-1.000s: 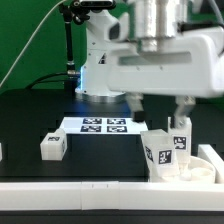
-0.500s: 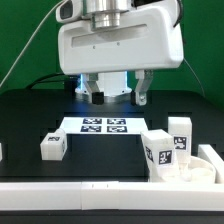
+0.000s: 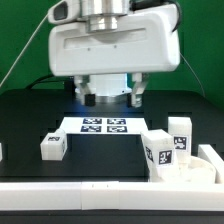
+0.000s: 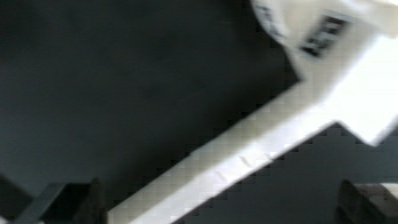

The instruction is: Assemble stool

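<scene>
My gripper (image 3: pixel 112 97) hangs raised near the marker board (image 3: pixel 105 126), fully spread and empty. The seat (image 3: pixel 207 158), at the exterior view's right, carries two upright legs (image 3: pixel 160 152). Step in hand, I judge: fetching the loose leg (image 3: pixel 52 147). Next: centre over it, descend, straddle it squarely.

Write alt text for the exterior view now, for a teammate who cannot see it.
The open, empty gripper hangs over the black table, above the marker board in the picture. On the exterior view's right, two tagged white legs stand upright at the round seat; a third leg sits alone toward its left.
</scene>
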Robot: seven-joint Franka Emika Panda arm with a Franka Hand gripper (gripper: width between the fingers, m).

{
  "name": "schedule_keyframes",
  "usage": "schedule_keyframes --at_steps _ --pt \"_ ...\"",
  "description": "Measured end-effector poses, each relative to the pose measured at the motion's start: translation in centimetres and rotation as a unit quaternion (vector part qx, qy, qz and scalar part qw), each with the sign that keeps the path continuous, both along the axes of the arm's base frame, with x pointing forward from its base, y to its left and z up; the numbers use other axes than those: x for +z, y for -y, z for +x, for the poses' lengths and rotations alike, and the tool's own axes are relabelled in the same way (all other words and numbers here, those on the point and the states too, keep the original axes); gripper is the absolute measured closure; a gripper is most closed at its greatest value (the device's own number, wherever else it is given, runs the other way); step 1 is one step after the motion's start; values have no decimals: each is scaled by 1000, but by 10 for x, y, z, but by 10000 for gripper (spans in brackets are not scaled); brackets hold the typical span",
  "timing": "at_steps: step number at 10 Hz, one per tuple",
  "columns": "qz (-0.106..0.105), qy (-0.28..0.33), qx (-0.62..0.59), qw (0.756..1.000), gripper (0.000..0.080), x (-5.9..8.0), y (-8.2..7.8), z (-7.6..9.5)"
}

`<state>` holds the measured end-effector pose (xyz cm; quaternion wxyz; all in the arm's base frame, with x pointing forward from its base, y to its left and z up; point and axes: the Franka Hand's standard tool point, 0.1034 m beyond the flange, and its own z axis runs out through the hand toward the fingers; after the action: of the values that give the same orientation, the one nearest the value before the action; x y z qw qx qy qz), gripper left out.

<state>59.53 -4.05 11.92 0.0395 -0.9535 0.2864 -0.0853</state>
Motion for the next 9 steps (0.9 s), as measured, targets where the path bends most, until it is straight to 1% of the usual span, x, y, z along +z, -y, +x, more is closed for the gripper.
schedule_keyframes --at_steps 1,2,3,4,6,7,8,9 --pt "-13 -3 45 999 150 -5 18 -8" --pt "-30 -14 116 993 150 -10 31 -13" --pt "-35 -22 142 989 150 -13 37 -14" --pt "-32 -21 123 992 150 -13 33 -13" --pt "-31 -23 126 991 150 -14 33 -14" --pt "-33 -30 139 989 150 -17 36 -16" --pt "-51 -28 171 984 150 -31 48 -18" --pt "-38 -63 201 977 150 -43 59 -28"
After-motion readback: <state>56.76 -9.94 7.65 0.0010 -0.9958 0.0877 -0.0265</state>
